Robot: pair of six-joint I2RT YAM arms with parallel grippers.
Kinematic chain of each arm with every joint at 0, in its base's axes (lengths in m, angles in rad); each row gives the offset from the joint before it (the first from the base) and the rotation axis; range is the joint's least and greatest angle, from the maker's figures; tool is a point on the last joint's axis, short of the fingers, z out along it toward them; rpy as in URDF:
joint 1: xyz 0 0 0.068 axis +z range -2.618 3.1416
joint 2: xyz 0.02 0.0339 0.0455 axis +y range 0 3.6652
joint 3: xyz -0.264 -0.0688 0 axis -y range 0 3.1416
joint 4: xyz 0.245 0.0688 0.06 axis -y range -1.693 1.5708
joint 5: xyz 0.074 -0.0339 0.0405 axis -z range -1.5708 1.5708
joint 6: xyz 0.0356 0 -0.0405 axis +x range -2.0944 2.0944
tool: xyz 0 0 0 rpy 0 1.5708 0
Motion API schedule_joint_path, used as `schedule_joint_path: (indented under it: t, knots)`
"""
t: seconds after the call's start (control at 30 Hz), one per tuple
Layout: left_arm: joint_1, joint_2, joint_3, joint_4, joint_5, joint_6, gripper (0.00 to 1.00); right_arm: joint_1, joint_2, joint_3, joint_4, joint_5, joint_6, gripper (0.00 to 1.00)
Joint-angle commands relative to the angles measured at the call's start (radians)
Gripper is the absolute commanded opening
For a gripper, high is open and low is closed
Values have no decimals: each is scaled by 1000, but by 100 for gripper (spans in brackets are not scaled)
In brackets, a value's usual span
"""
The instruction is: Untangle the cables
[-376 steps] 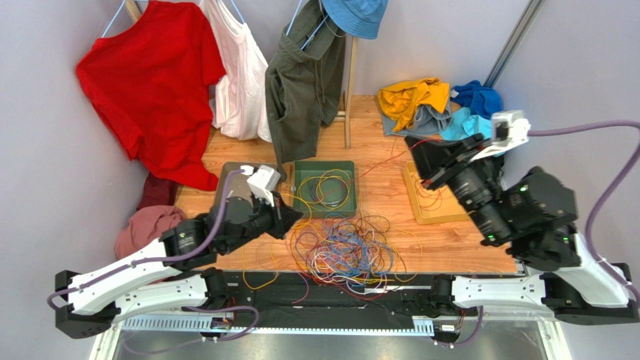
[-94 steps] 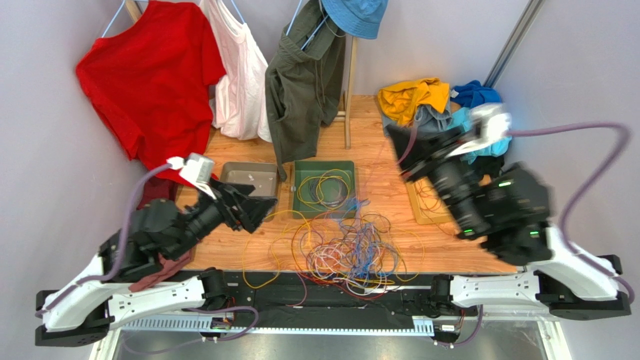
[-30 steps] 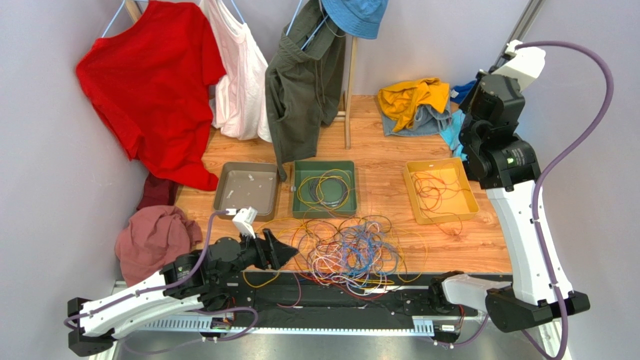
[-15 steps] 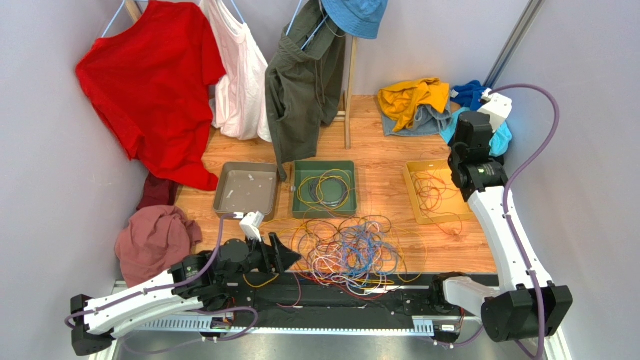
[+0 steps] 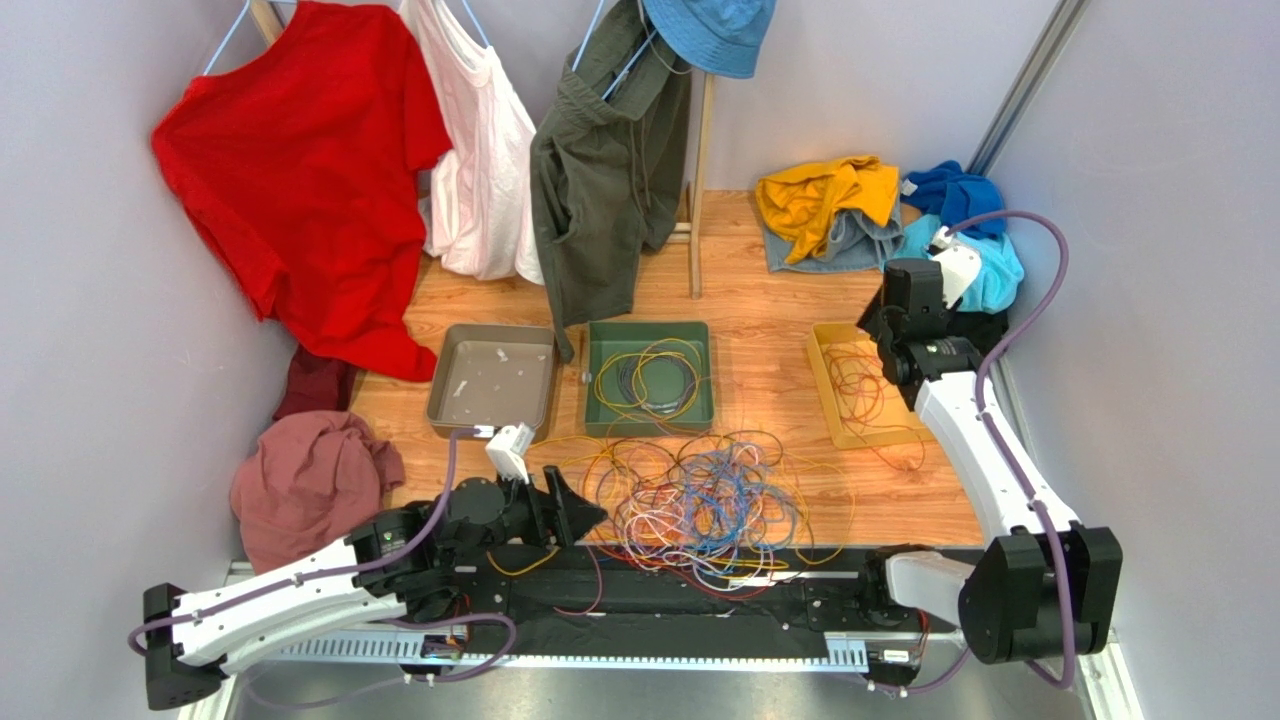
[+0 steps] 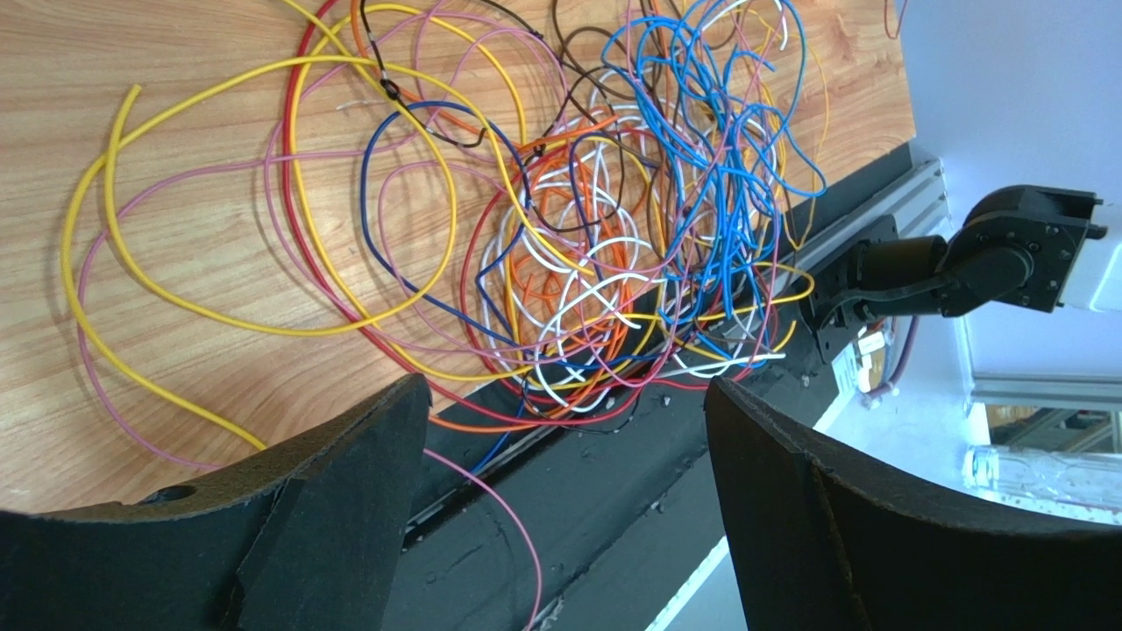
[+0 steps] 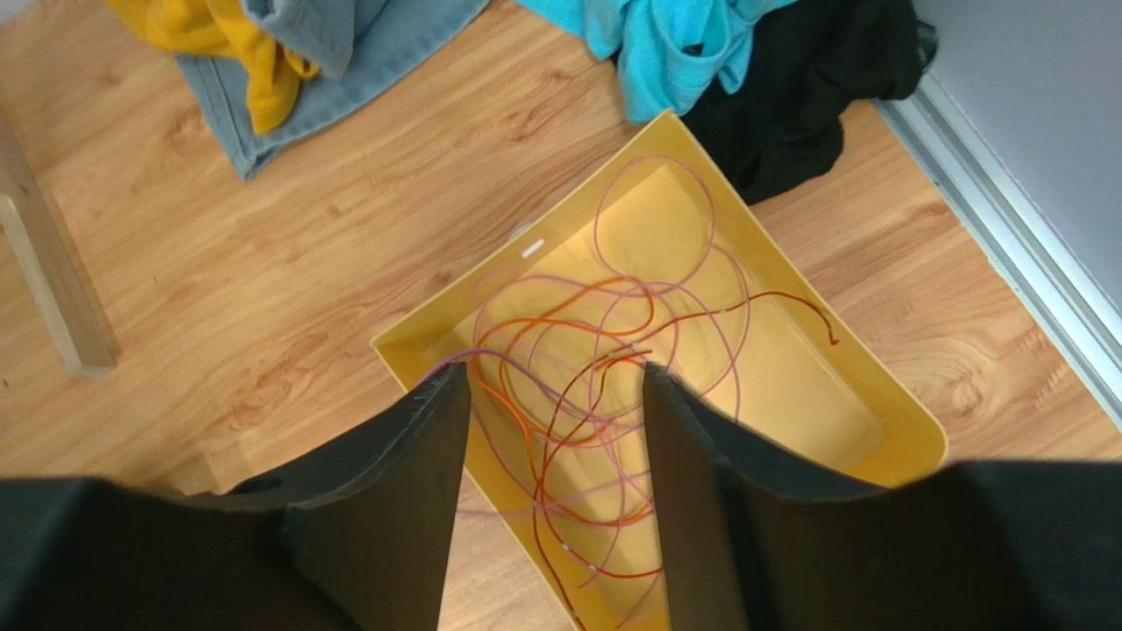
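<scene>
Right gripper (image 7: 553, 379) first: I see its two black fingers (image 7: 395, 500) standing apart above the yellow tray (image 7: 843, 395), with nothing pinched between them. The orange and pink strands (image 7: 580, 408) lie loose in the bed of that tray, directly under the gap. On my overhead camera the right arm stretches along the right side of the wooden table (image 5: 759, 300), with its wrist over the tray's far right corner, just beside the heap of clothes (image 5: 872, 210). My left gripper (image 6: 566, 395) sits low by the near edge of the table, jaws spread wide and empty. It points into the tangle of cables (image 6: 593, 263) from that heap's left fringe. The tangle is a knot of blue, white, orange, yellow, red and pink wire. It rests on the wood at the near middle of the table and spills partly onto the black strip (image 6: 619, 526) along the edge. One pink strand crosses that strip beneath the open fingers; I cannot tell whether it touches them. Just beyond the tangle, the green tray (image 5: 649, 329) holds yellow and dark grey loops (image 5: 654, 375), and a grey tray (image 5: 481, 393) sits to its left.
</scene>
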Motion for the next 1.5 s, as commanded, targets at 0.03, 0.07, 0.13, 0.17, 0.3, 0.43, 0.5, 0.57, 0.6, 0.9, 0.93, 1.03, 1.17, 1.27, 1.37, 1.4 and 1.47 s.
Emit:
schedule_joint_path:
  t: [0.03, 0.07, 0.13, 0.17, 0.3, 0.43, 0.5, 0.57, 0.6, 0.9, 0.93, 1.03, 1.17, 1.27, 1.37, 1.4, 1.47]
  knots:
    - [-4, 11, -3, 50, 25, -11, 85, -3, -2, -18, -26, -88, 99, 63]
    - [-4, 8, -2, 47, 24, -11, 85, -3, -31, -32, -21, -90, 106, 63]
    - [-4, -7, 1, 31, 21, -11, 85, 1, -79, -46, 2, -113, 121, 64]
    - [-4, -12, 3, 28, 12, -10, 85, 3, -143, -64, 11, -126, 135, 65]
    - [-4, -29, 20, 13, -19, 4, 86, 35, -324, -106, 59, -197, 219, 68]
    - [-4, 7, 52, 30, -56, 29, 86, 113, -493, -184, 80, -338, 318, 66]
    - [-4, 56, 61, 46, -59, 33, 86, 179, -544, -271, 121, -410, 348, 61]
    - [-4, 126, 76, 63, -59, 39, 87, 347, -604, -337, 158, -391, 350, 57]
    - [-4, 152, 80, 79, -62, 41, 87, 495, -617, -389, 177, -358, 348, 55]
    - [-4, 408, 121, 137, -126, 22, 86, 1218, -481, -422, 157, 157, 262, 54]
    - [-2, 419, 123, 137, -142, 18, 85, 1282, -452, -417, 155, 185, 258, 54]
    - [-4, 471, 133, 148, -168, 24, 81, 1336, -417, -411, 160, 232, 251, 54]
    - [-1, 588, 158, 177, -180, 39, 79, 1348, -418, -429, 177, 226, 256, 54]
    - [-1, 698, 196, 215, -171, 48, 77, 1350, -447, -452, 177, 234, 261, 54]
    - [4, 804, 236, 250, -171, 61, 74, 1350, -485, -471, 161, 243, 268, 54]
    - [5, 829, 245, 269, -168, 64, 73, 1348, -495, -474, 154, 245, 271, 55]
    - [19, 890, 271, 284, -145, 68, 62, 1348, -522, -484, 141, 254, 280, 54]
